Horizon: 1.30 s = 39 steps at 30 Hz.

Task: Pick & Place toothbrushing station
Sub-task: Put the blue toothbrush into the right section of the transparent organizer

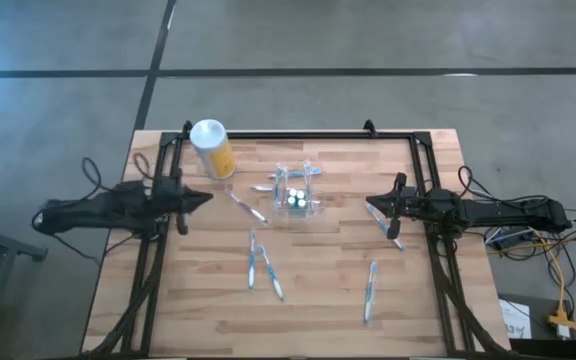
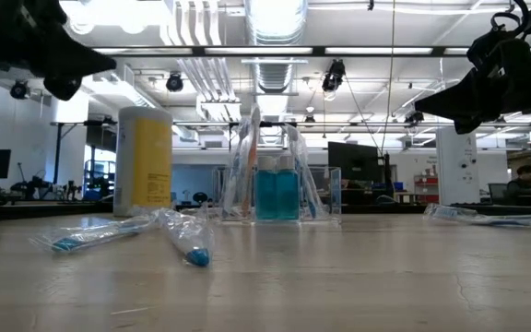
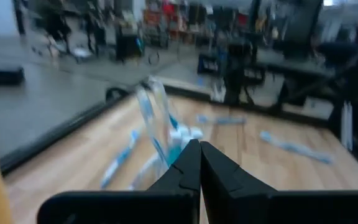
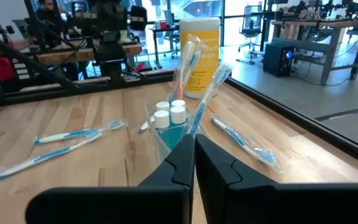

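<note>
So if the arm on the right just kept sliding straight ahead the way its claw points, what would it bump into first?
Probably the small clear plastic toothbrush holder at mid-table: the shut right gripper points straight at it, with only bare wood between. Depth is hard to judge.

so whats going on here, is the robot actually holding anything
No, neither arm holds anything. The left gripper and the right gripper are both shut and empty, raised off the table on opposite sides, pointing toward the middle. Between them stands the toothbrushing station, a clear holder with toothbrushes upright in it, untouched. A yellow canister stands near the back edge, and several wrapped toothbrushes lie loose on the wooden table.
</note>
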### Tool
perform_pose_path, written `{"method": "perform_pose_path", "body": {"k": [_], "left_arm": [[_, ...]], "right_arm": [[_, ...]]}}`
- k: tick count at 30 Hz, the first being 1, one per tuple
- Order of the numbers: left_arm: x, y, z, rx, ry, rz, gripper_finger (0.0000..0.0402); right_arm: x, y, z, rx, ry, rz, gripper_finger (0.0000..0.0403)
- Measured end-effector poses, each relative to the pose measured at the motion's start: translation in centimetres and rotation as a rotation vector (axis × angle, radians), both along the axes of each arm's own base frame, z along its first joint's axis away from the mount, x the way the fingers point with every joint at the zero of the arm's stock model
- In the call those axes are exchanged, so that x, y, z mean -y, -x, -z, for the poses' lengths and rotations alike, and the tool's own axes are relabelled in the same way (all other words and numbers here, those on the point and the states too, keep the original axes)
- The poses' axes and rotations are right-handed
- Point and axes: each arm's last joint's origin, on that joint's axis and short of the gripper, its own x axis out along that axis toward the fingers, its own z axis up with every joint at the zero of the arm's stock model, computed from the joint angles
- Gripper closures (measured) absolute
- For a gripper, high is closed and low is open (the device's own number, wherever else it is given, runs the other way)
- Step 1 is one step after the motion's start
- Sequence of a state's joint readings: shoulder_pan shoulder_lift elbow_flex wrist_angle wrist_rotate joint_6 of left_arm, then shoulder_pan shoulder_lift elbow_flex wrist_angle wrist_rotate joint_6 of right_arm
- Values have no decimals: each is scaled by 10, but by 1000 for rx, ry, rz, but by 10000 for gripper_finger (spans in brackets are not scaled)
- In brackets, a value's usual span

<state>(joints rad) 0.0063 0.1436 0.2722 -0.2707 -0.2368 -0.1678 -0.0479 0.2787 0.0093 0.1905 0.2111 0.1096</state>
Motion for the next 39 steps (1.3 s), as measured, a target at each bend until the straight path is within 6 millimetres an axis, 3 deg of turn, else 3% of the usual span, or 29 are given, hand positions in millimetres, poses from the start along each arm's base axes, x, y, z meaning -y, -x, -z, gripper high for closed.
{"method": "perform_pose_path", "body": {"k": [7, 14, 20, 39], "left_arm": [[1, 7, 17, 79, 18, 36, 398], [3, -2, 45, 31, 13, 104, 398], [7, -7, 50, 100, 10, 255, 399], [7, -9, 53, 73, 65, 230, 385]], "right_arm": [[0, 0, 0, 2, -1, 1, 392], [0, 0, -2, 25, -18, 2, 392], [0, -1, -2, 26, -21, 2, 392], [0, -2, 1, 17, -99, 6, 392]]}}
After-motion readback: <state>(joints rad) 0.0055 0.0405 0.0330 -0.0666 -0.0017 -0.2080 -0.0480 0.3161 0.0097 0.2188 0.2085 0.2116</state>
